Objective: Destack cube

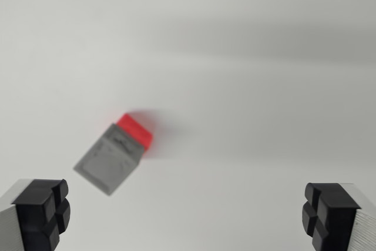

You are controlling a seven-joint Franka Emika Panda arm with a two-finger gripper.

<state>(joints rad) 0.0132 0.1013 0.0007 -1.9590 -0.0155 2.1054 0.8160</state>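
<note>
The pincer (188, 216) is spread wide and holds nothing, its pads at the near left and right edges. Farther off, left of centre on the white table (264, 86), the grey cube (110, 160) sits on the red cube (136, 130). The stack appears intact, so approach, grasp and removal all remain.

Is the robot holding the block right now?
No. The tool is open and empty; the gray cube sits on the red cube, untouched.

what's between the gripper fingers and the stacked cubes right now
Nothing. In the wrist view, only bare white surface separates the open gripper from the grey cube stacked on the red cube, which sit toward the view's left.
</note>
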